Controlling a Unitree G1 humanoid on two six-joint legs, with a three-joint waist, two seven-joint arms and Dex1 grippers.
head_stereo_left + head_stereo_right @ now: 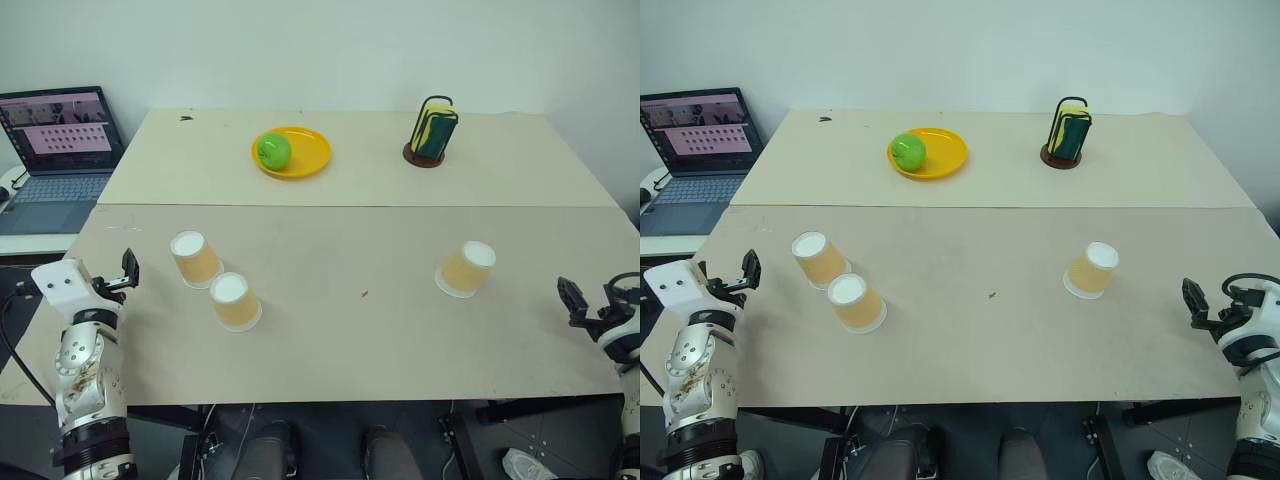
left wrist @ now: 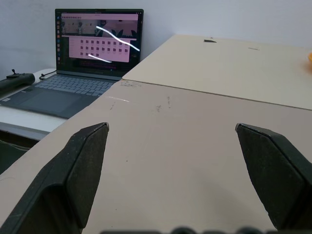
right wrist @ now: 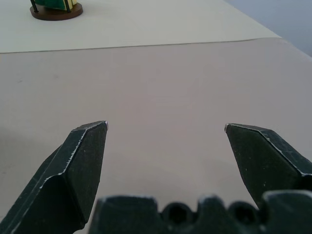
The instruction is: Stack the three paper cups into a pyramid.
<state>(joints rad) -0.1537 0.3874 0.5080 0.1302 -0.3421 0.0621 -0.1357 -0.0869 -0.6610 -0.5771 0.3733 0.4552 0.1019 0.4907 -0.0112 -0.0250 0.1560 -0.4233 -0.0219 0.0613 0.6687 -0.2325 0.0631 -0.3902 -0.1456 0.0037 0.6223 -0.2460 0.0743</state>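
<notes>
Three tan-orange paper cups stand upside down on the near table, white bases up. Two sit close together on the left, one (image 1: 195, 258) just behind and left of the other (image 1: 235, 301). The third cup (image 1: 467, 268) stands alone on the right. My left gripper (image 1: 126, 272) hovers at the table's left edge, left of the cup pair, open with nothing between its fingers (image 2: 87, 161). At the table's right edge, right of the lone cup, my right gripper (image 1: 590, 298) is open and empty too, its fingers (image 3: 83, 161) wide apart over bare tabletop.
On the far table a yellow plate (image 1: 310, 158) holds a green apple (image 1: 273, 150), and a wire holder with green and yellow sponges (image 1: 432, 133) stands to its right. An open laptop (image 1: 60, 150) sits on a side desk at the left. A seam (image 1: 360, 207) separates the two tables.
</notes>
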